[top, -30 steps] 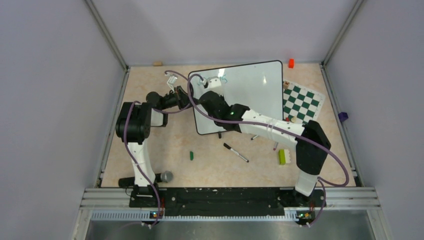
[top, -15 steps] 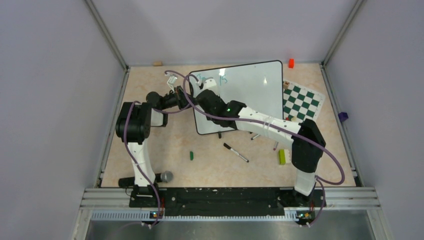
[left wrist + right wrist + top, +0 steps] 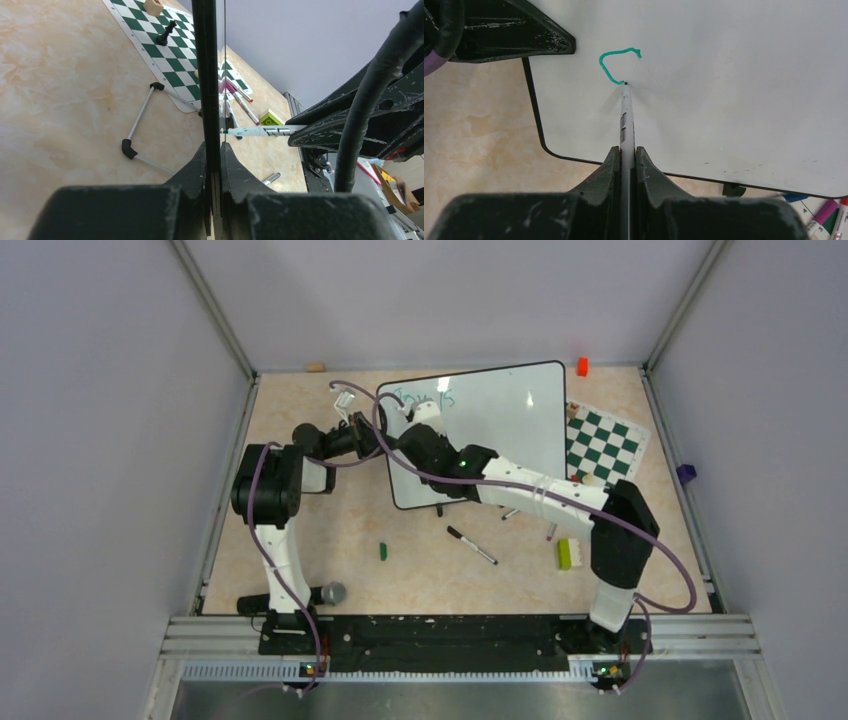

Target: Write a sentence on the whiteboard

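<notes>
The whiteboard (image 3: 500, 410) stands tilted on the table at the back. Teal writing (image 3: 445, 397) runs along its top left, partly hidden by my right arm. My left gripper (image 3: 378, 436) is shut on the board's left edge; the left wrist view shows the black frame (image 3: 206, 75) edge-on, clamped in the gripper (image 3: 214, 150). My right gripper (image 3: 626, 150) is shut on a white marker (image 3: 626, 115). The marker's tip touches the board (image 3: 724, 75) at the end of a teal curved stroke (image 3: 610, 62). The marker (image 3: 260, 131) also shows in the left wrist view.
A chess mat (image 3: 603, 443) with a black piece (image 3: 166, 32) lies right of the board. A black marker (image 3: 471, 545), a green bit (image 3: 383, 551) and a yellow-green block (image 3: 564, 554) lie on the table in front. An orange block (image 3: 582, 366) sits at the back. More markers (image 3: 824, 212) lie under the board.
My right gripper moved the marker left on the board, then down and back right. The left arm and the board have not moved.
</notes>
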`<state>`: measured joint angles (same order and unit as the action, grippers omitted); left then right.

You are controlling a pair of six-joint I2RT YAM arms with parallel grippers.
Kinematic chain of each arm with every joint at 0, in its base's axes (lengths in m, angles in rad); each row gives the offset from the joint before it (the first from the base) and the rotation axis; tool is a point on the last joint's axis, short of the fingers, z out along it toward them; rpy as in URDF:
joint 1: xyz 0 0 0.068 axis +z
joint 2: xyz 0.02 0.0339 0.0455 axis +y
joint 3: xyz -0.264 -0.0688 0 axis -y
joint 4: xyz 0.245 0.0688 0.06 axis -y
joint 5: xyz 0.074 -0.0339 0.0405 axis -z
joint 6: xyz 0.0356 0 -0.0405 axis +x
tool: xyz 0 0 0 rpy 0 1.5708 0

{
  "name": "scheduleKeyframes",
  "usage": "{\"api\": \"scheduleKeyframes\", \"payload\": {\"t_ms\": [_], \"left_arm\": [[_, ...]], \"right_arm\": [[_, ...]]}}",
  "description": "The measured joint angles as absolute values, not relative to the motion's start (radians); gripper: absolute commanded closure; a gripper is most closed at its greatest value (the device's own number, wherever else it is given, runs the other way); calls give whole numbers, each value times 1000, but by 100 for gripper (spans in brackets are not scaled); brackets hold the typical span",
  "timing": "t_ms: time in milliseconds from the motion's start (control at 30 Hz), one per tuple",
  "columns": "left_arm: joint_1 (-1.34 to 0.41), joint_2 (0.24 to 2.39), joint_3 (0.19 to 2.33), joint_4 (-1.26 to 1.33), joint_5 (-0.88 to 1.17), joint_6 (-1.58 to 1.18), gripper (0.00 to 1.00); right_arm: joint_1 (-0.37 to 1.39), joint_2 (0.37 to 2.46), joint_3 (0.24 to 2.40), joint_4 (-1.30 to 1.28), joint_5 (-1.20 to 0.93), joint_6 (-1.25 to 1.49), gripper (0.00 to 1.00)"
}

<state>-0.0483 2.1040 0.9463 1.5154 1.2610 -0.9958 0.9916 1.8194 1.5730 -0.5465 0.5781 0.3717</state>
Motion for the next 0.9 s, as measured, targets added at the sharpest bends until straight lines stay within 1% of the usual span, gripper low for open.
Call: {"api": "scheduleKeyframes", "payload": {"t_ms": [233,367,900], "left_arm": [[-49,2104,946,1518,1263,-996,100],[-49,2104,946,1518,1263,-996,100],[-49,2104,946,1518,1263,-996,100]], "right_arm": [[984,1639,1364,-383,574,370,100],[971,1572,1337,-325,573,369,100],[959,1660,1357,-332,575,368,100]]}}
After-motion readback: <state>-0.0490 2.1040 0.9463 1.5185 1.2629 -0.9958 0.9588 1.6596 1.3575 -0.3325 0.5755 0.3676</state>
